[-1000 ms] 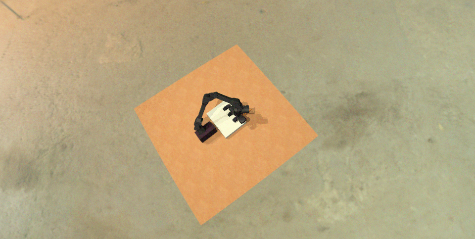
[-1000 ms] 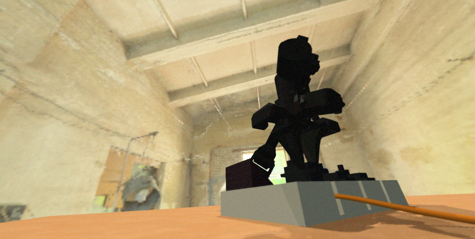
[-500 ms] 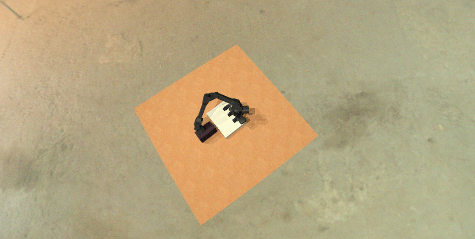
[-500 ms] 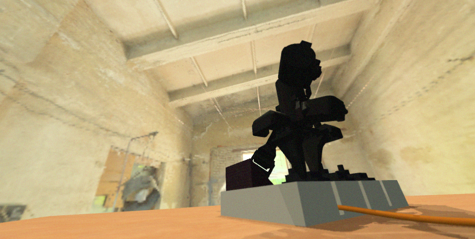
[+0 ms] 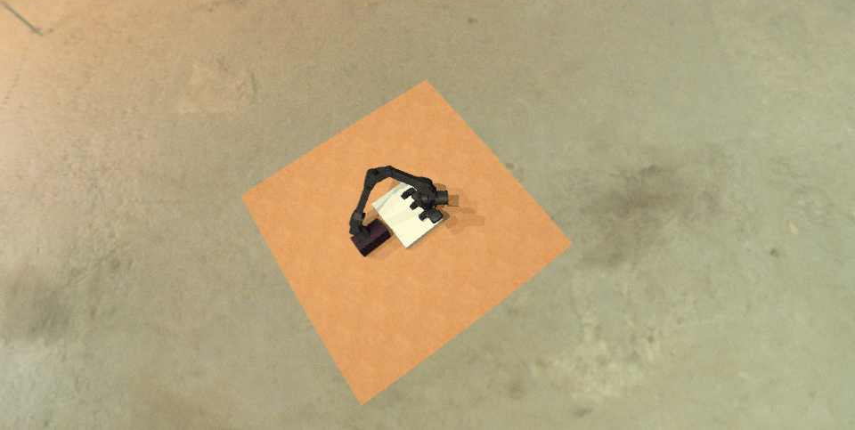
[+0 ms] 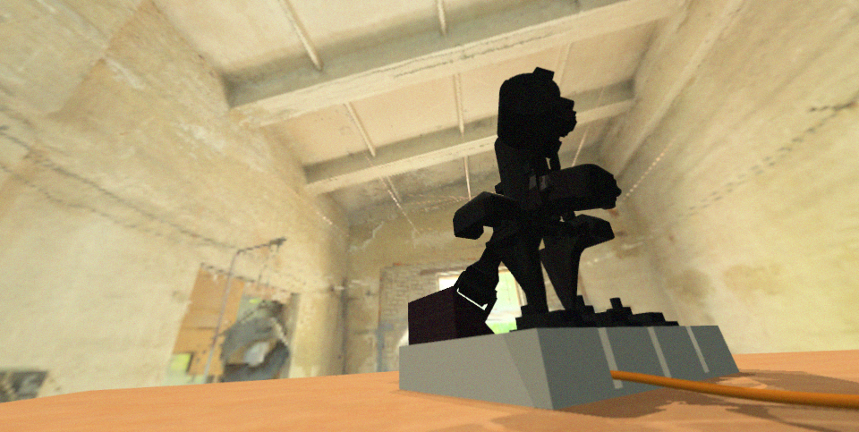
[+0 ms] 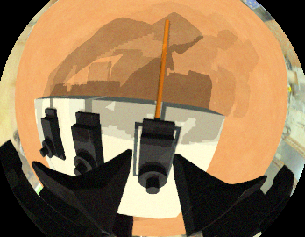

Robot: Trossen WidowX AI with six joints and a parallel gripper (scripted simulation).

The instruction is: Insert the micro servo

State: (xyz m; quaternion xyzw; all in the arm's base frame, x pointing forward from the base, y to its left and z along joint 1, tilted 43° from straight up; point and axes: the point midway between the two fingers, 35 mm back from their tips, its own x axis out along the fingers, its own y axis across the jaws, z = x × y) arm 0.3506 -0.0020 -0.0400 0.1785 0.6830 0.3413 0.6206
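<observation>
The micro servo [image 7: 154, 150] is dark and sits upright in the pocket at the near edge of the pale deck [image 7: 200, 131] [image 5: 406, 230] [image 6: 540, 363]. Its round shaft faces up. Its orange cable [image 7: 163, 61] [image 6: 720, 390] runs straight out over the deck's side and across the mat. My gripper [image 7: 152, 156] [image 5: 427, 203] [image 6: 543, 303] points down over the servo. It is open, with a fingertip on each side and a thin strip of pale deck showing between each finger and the servo body. In the top view the servo is hidden by the dark fingers.
Two more dark servos [image 7: 88, 136] [image 7: 51, 131] sit in the deck's other pockets to the left. The deck lies on an orange mat [image 5: 388, 320] on a concrete floor. The arm's dark base block [image 5: 370, 239] [image 6: 435, 315] stands at the deck's far end.
</observation>
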